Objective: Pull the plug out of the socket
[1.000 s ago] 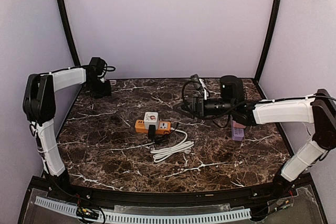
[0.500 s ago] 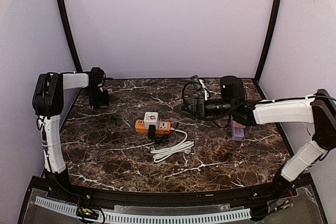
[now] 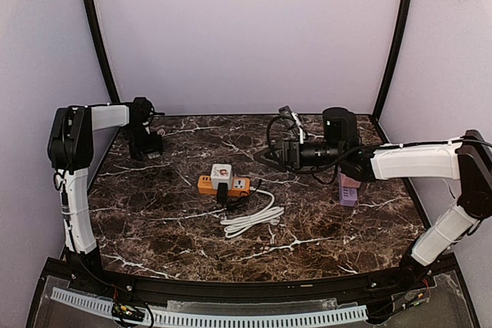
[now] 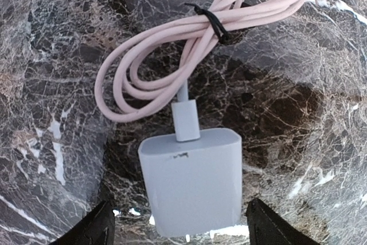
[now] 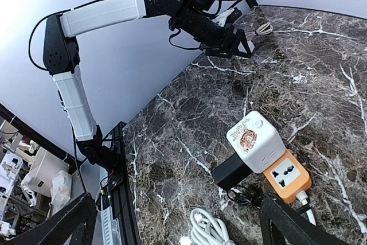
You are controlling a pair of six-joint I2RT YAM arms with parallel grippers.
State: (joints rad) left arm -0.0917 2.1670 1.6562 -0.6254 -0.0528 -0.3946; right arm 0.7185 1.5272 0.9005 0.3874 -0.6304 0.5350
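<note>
Two pairs spread — left fingers [image 4: 86,230], right fingers [image 5: 57,225] | plug [image 5: 232,170] attached to socket [image 5: 288,178]

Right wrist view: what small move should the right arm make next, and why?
Probably ease the right gripper down toward the black plug. Its fingers are spread and empty, well short of the orange power strip, and the plug sits plugged in beside the white cube adapter.
</note>
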